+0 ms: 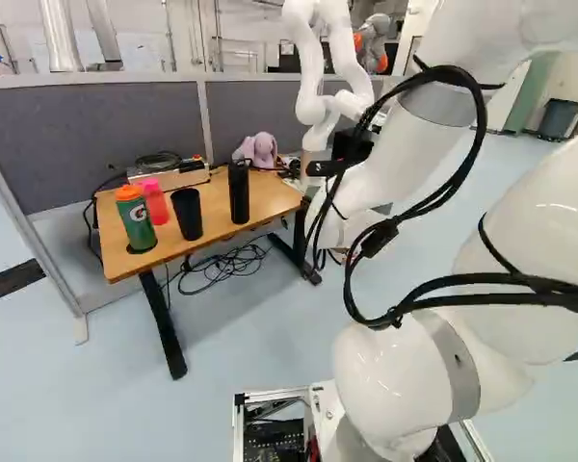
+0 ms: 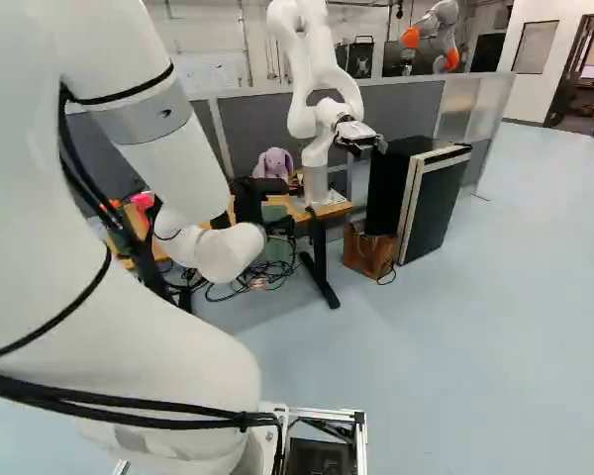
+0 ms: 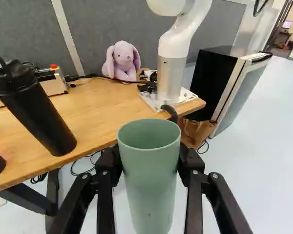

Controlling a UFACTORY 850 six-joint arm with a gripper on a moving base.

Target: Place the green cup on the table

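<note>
Between the two fingers of the black tool [image 2: 276, 226] is where the green cup [image 3: 151, 180] sits right now, pinched from both sides, mouth showing in the wrist view. So yeah, it's off the desk [image 1: 212, 214], held up by the arm [image 1: 405, 375] near the front edge, at the end by the other robot [image 3: 173, 53]. Looking at the left base view, the desk's got a green bottle with an orange lid [image 1: 137, 223] at one end, then a pink bottle [image 1: 155, 204] just beside it, a black cup [image 1: 187, 216] and a tall black bottle [image 1: 239, 194], all standing upright. Purple plush bunny [image 3: 123, 63] is hanging out toward the back, near a box with a red button [image 3: 52, 80].
</note>
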